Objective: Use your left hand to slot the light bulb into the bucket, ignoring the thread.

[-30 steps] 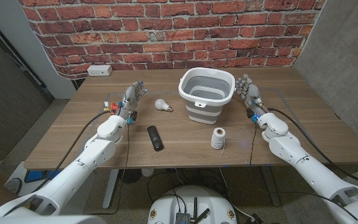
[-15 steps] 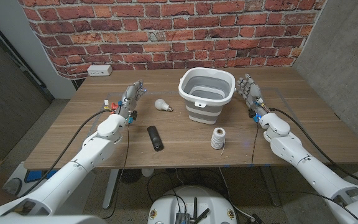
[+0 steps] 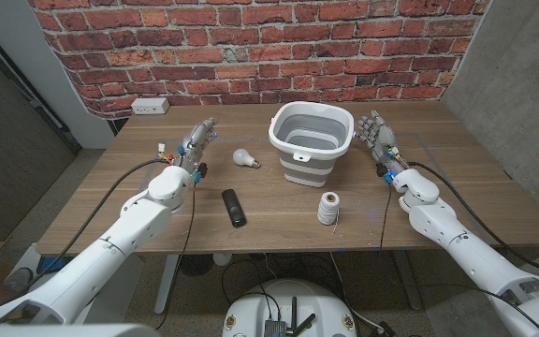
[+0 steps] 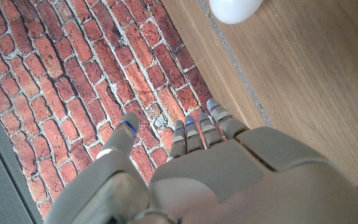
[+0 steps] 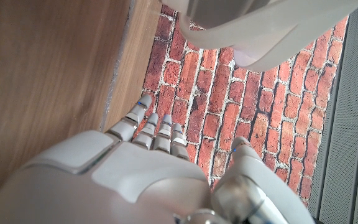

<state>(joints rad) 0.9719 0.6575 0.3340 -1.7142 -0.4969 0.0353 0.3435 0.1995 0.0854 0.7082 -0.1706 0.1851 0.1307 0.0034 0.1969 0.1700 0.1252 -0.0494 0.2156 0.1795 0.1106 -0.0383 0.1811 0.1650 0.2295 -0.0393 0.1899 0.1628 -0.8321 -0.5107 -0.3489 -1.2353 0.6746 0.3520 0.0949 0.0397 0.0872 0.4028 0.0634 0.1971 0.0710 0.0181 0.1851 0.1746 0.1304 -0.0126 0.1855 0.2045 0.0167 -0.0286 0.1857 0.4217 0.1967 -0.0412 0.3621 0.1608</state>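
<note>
So basically nothing's done yet as far as I can tell. The light bulb (image 3: 242,157) is just lying on its side on the wooden table (image 3: 457,187), a little way to the left of the bucket (image 3: 311,141) and not touching it. The bucket is that grey-and-white collapsible one, standing upright, mouth open, and I can't see anything in it.

The left hand (image 3: 195,143) is up off to the left of the bulb, near it but clearly apart, fingers stretched out and spread, nothing in it. From its wrist view the fingers (image 4: 197,129) point at the brick wall and the bulb (image 4: 234,9) sits just beyond them on the wood, so it looks lined up-ish for a reach, but no contact.

The right hand (image 3: 376,139) is parked on the far side of the bucket, also wide open and holding nothing.

The thread (image 3: 327,208) spool stands in front of the bucket, and there's a black remote-looking thing (image 3: 234,206) lying nearer the left arm. Neither matters here.

So what's left is pretty much everything: close the gap, get a hold on the bulb, lift, carry it right over the rim, drop it in.
</note>
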